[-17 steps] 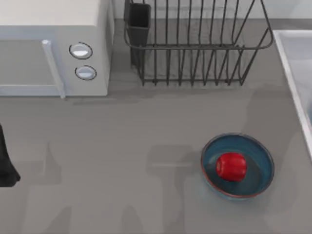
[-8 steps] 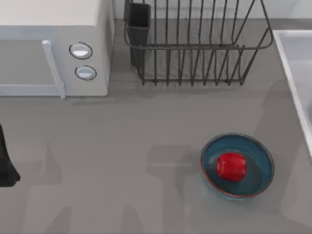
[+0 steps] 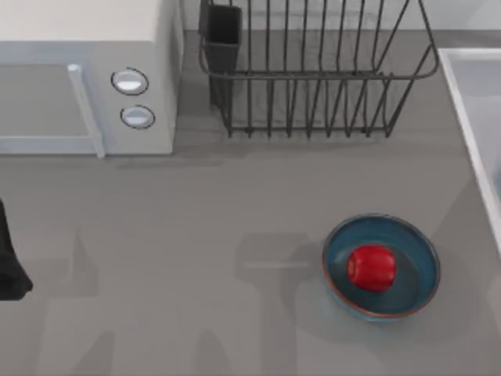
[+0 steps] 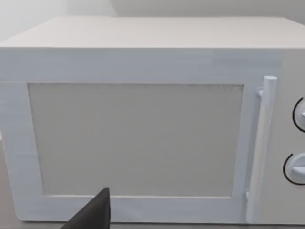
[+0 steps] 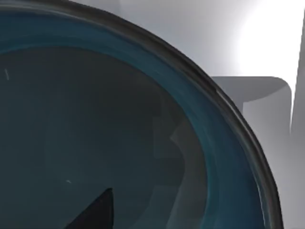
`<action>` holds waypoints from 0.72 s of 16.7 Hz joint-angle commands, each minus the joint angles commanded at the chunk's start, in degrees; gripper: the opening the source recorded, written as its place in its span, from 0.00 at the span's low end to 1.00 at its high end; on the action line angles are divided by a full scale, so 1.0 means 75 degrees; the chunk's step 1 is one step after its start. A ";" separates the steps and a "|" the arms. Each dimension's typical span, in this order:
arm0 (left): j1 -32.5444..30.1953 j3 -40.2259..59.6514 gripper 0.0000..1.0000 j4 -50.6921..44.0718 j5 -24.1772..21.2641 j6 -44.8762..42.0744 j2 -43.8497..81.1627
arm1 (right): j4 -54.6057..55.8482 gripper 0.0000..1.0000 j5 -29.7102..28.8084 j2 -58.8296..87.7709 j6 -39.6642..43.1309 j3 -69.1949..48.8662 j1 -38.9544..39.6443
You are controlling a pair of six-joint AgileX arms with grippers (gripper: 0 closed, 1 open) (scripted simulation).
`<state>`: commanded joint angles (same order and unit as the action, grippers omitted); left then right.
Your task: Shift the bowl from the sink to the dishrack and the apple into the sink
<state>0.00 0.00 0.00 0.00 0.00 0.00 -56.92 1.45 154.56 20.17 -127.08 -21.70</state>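
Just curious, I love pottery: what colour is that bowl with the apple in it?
Deep blue with a thin reddish-brown rim; the bowl shows best in the top view.

The soft shadow on the table near the sink is still there.

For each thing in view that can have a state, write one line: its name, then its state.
apple: resting inside a blue bowl on the table
dishrack: upright, nothing in it
microwave: door shut
sink: holds a second blue bowl, upright
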 joint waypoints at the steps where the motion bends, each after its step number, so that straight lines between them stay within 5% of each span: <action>1: 0.0000 0.0000 1.00 0.0000 0.0000 0.0000 0.0000 | 0.0087 1.00 -0.0001 0.0063 -0.0001 0.0048 0.0001; 5: 0.0000 0.0000 1.00 0.0000 0.0000 0.0000 0.0000 | 0.0100 1.00 -0.0001 0.0074 -0.0001 0.0054 0.0001; 12: 0.0000 0.0000 1.00 0.0000 0.0000 0.0000 0.0000 | 0.0100 0.47 -0.0001 0.0074 -0.0001 0.0054 0.0001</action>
<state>0.00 0.00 0.00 0.00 0.00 0.00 -56.17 1.44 155.11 20.16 -126.67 -21.69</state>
